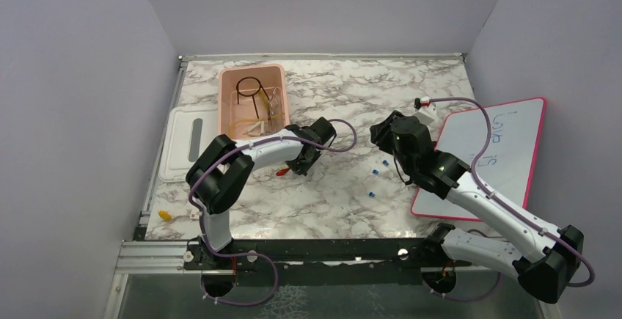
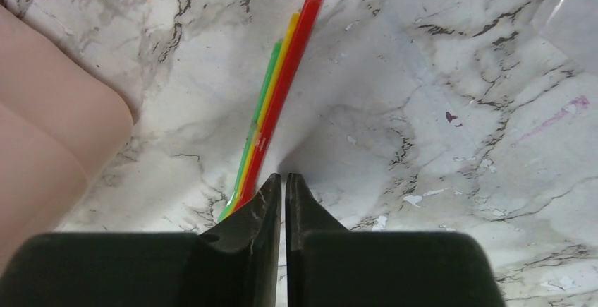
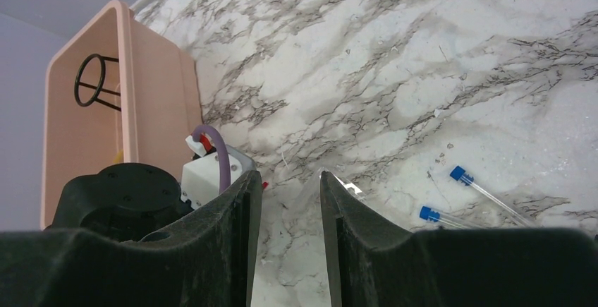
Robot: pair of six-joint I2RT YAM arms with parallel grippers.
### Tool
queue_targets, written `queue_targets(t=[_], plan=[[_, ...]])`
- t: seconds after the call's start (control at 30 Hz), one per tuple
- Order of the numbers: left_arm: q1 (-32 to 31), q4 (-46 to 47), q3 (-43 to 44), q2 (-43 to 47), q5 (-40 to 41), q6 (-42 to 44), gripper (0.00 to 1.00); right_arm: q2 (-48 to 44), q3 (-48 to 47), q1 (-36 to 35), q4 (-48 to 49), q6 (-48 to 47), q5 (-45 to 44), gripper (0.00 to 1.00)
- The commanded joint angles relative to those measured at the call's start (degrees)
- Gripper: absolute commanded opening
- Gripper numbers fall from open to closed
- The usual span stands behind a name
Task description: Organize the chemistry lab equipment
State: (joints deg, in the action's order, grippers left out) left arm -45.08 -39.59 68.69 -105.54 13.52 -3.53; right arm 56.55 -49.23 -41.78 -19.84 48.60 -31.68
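Sticks [image 2: 282, 88] of thin plastic, one red, one yellow and one green, lie flat and close together on the marble table [image 2: 451, 123], just beside the pink tub [image 2: 49, 123]. The left hand [image 2: 283, 180] is down over their near end with its fingers pressed almost together. The sticks run along the outer side of the left finger, not through the slit, so as far as the wrist view shows it holds nothing.

They look light, smooth and stiff enough to stay straight, and they lie so low that closed fingers would likely slide over them. A better hold, I judge, is across the bundle around mid-length. The fingers would open to either side and press to the table so that all three sticks are pinched at once. Taken by one end, they would probably splay or pivot.

The right hand [image 3: 290, 180] hovers above the table with a moderate gap and nothing in it. Ahead of it lie blue-capped tubes [image 3: 462, 175], thin, clear and probably fragile; the cap end seems the safer place to pinch. In the top view the black wire ring [image 1: 249, 86] already rests inside the tub.
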Motion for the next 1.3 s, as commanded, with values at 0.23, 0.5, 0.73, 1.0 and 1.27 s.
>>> queue_targets(t=[0.23, 0.5, 0.73, 1.0, 1.27], plan=[[-0.17, -1.34, 2.39, 1.96, -1.12, -1.21, 0.14, -1.27, 0.18, 0.21, -0.42, -0.13, 0.57, 0.41], [-0.35, -1.46, 3.74, 1.95, 3.72, 0.67, 0.39, -1.74, 0.83, 0.25, -0.44, 0.65, 0.12, 0.41], [0.93, -2.52, 7.91, -1.92, -0.62, 3.26, 0.42, -5.07, 1.93, 0.21, -1.32, 0.40, -2.19, 0.41], [2.44, -3.82, 9.39, -6.52, -4.15, 3.27, 0.39, -7.25, 2.66, 0.21, -1.49, 0.09, -3.82, 0.41], [2.44, -4.20, 9.44, -7.57, -5.56, 3.27, 0.06, -7.05, 2.48, 0.22, -1.76, 0.34, -3.65, 0.41]])
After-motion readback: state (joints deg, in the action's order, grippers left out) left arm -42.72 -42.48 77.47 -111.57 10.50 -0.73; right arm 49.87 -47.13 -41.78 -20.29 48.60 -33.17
